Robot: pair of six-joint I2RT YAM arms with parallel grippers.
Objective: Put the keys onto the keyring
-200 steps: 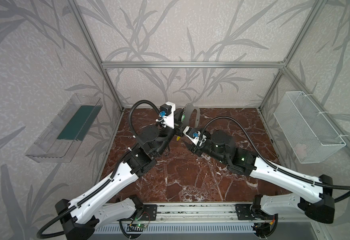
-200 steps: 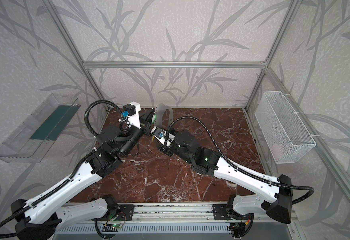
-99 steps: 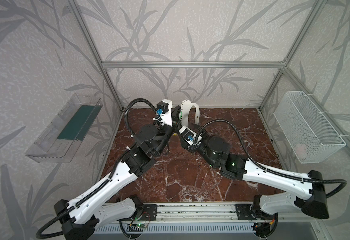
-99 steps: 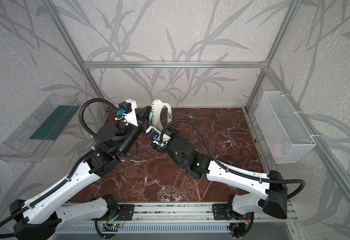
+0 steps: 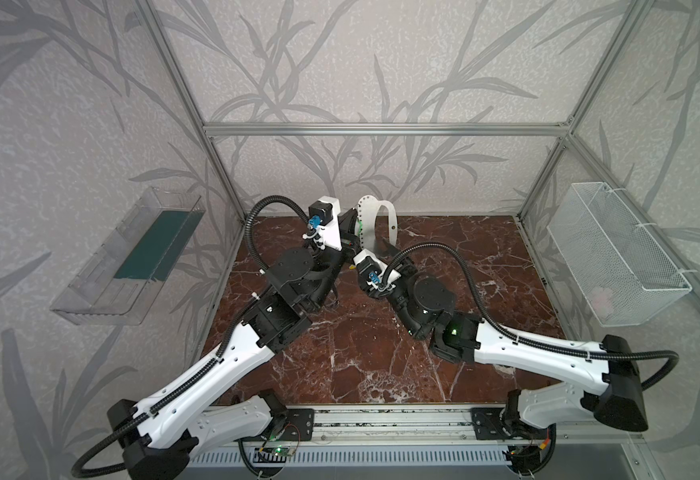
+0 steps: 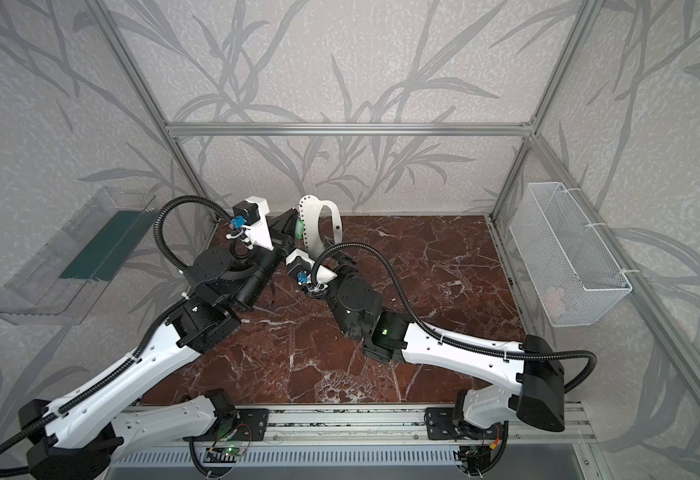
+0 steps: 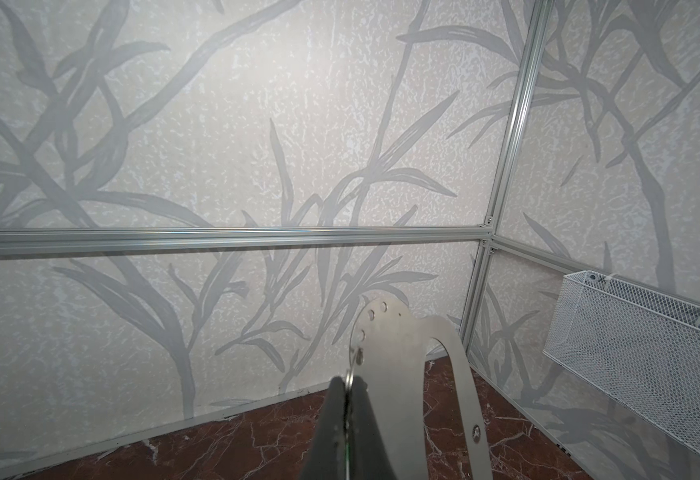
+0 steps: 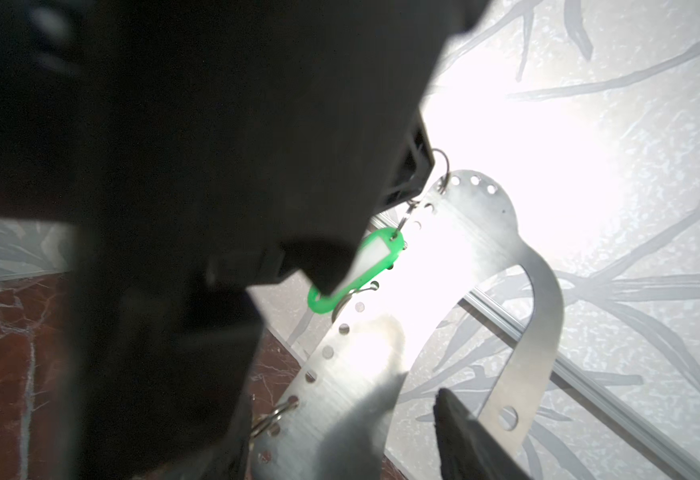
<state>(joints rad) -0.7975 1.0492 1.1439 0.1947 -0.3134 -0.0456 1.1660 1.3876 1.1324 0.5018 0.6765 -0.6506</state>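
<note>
Mid-frame in a top view, the right gripper (image 5: 384, 250) appears clamped across the holed band of the upright flat grey metal keyring plate (image 8: 477, 216), which looks stiff, thin and slick and is best held there. Just above, the left gripper (image 7: 348, 386), pressed together, pinches the thin wire ring (image 8: 447, 164) carrying the green oblong plastic key tag (image 8: 356, 266), probably light and swingy. Beneath lies the red-brown marble tabletop (image 5: 381, 353), with the leaf-patterned wall (image 5: 360, 83) behind.
</note>
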